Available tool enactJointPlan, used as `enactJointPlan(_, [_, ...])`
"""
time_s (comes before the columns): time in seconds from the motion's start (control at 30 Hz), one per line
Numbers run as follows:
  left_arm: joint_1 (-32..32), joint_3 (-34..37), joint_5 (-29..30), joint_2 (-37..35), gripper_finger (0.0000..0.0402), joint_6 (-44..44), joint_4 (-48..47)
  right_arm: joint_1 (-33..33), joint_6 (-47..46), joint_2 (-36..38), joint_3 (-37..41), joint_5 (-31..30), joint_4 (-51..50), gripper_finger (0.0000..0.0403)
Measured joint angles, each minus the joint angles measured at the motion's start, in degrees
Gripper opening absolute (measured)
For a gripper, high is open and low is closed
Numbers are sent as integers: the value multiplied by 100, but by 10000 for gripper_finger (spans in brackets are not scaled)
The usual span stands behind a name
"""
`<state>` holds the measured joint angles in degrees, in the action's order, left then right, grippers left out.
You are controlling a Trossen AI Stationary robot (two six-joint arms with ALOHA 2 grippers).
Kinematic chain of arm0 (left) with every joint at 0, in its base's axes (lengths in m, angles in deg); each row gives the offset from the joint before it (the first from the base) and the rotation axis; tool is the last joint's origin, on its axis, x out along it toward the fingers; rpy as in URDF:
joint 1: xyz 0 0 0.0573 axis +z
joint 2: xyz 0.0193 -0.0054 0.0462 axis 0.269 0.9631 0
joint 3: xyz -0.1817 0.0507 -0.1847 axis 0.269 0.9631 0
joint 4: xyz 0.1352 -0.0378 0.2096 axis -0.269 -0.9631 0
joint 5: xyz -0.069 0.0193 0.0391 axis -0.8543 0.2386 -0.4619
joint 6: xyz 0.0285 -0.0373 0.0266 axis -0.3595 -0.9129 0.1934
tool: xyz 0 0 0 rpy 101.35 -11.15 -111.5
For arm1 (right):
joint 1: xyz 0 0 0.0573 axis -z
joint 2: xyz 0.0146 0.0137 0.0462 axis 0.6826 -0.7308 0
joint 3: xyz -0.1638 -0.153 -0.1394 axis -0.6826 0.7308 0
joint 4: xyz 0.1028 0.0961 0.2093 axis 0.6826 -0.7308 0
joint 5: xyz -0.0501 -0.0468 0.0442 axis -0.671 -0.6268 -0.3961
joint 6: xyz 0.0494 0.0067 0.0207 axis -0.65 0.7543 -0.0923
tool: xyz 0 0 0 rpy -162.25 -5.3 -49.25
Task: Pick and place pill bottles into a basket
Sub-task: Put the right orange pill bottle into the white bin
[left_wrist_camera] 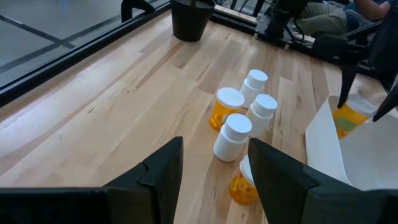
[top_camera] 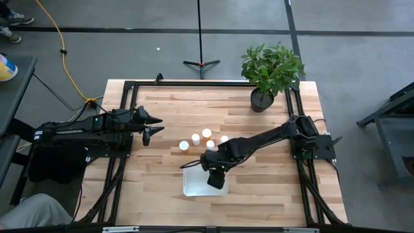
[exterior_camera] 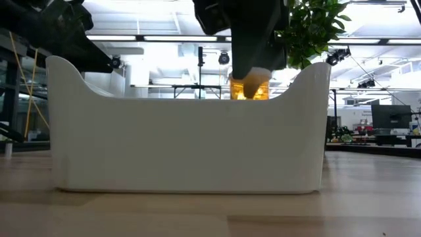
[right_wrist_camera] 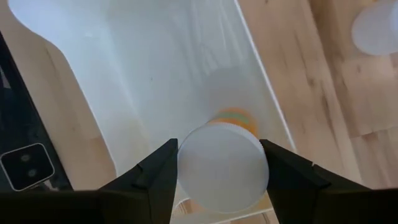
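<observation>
My right gripper point(top_camera: 217, 179) hangs over the white basket point(top_camera: 194, 186), shut on an orange pill bottle point(exterior_camera: 250, 87) with a white cap. The bottle sits at the height of the basket's rim dip point(exterior_camera: 197, 100); the basket wall hides its lower end. Several more pill bottles point(top_camera: 196, 138) stand together on the table just beyond the basket, caps up; they also show in the left wrist view point(left_wrist_camera: 229, 101). One of them point(left_wrist_camera: 241, 185) is partly hidden by my left gripper's right finger. My left gripper point(top_camera: 154, 127) is open and empty, above the table to the left of the bottles. My right gripper pinches the bottle's white cap point(right_wrist_camera: 222, 167) between its two fingers, one on each side of the round cap. The fingers come from above, pointing down. The orange body point(right_wrist_camera: 234, 118) hangs below the cap over the basket floor, a little tilted in the left wrist view point(left_wrist_camera: 346, 119).
A dark pot with a green plant point(top_camera: 262, 98) stands at the table's far right corner. A black frame point(top_camera: 126, 87) runs along the table's edges. Bare wood lies to the left and right of the basket.
</observation>
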<state>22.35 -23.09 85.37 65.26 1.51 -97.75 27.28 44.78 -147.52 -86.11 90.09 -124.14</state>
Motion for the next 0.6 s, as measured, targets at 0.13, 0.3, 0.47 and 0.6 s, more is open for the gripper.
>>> enactJointPlan(0.13, [0, 0, 0, 0, 216, 0, 0, 0, 35, -85, 7, 20, -1, 199])
enactJointPlan(0.3, [0, 0, 0, 0, 216, 0, 4, 0, 51, -125, 7, 68, 5, 199])
enactJointPlan(0.47, [0, 0, 0, 2, 216, 0, 4, 0, 53, -131, 7, 75, 25, 213])
enactJointPlan(0.6, [0, 0, 0, 2, 216, 0, 4, 0, -39, -131, 7, 94, 25, 240])
